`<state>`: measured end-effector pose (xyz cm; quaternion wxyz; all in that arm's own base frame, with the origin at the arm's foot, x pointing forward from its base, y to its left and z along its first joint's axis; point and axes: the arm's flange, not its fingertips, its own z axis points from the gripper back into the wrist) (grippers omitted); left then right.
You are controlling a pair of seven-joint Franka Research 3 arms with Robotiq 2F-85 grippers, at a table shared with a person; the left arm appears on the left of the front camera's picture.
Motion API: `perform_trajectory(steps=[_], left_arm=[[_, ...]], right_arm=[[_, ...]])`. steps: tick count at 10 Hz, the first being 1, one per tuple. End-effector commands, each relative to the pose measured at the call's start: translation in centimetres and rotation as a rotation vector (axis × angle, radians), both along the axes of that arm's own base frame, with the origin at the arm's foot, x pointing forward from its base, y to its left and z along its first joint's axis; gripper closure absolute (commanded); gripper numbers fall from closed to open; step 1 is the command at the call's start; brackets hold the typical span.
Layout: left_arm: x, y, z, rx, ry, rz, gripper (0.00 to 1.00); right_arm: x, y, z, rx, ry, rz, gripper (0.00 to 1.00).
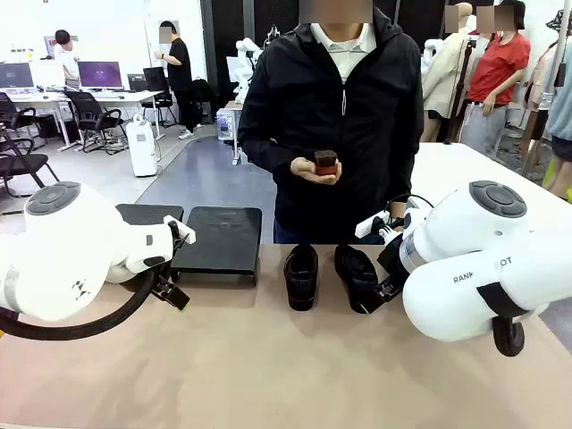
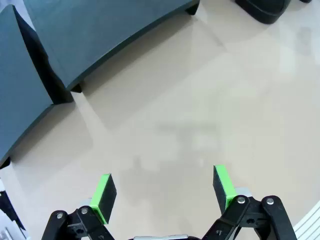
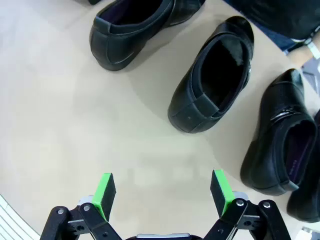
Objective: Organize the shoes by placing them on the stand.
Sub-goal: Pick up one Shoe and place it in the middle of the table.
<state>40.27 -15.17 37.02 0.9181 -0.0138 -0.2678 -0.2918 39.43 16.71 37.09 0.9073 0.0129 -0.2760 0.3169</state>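
Black leather first: from the right wrist view we count four shoes point(image 3: 212, 77), all lying on the pale table point(image 3: 60, 125). Their heels are nearer the right gripper point(image 3: 161, 174) and their toes point away from it. Their long axes run roughly side by side, slanting toward the top right of that picture. The fourth shoe point(image 3: 305, 200) is cut by the frame edge.

From the front view we make out two of these shoes point(image 1: 301, 275), just right of the stand point(image 1: 219, 237) and not on it. Their long axes run across the table from the robot's side toward the person point(image 1: 335, 125). We cannot tell toe from heel at this angle. That view also gives what the wrist cameras lack: beyond the stand, the person holds a small brown-and-red block point(image 1: 325, 162) in one hand point(image 1: 311, 170).

The stand is two matte-black platforms side by side, and the nearer part of the left one is covered by the left arm. From the left wrist view we see both platforms point(image 2: 115, 30) from above, with the left gripper point(image 2: 162, 175) over bare table just in front of them. One dark shoe point(image 2: 262, 10) sits in the top corner.

Both pincers stand wide apart, their green pads point(image 2: 104, 192) holding nothing. The right gripper hangs over bare table just short of the shoes, on the side nearer the robot.
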Motion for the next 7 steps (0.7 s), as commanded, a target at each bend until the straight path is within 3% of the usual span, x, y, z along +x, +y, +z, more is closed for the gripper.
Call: perform_trajectory(steps=[1,7], left_arm=[[-0.01,0.00,0.03,0.000,-0.001,0.000,0.00],[-0.01,0.00,0.03,0.000,-0.001,0.000,0.00]], right_arm=[[0.00,0.00,0.00,0.000,0.000,0.000,0.00],[0.00,0.00,0.00,0.000,0.000,0.000,0.00]])
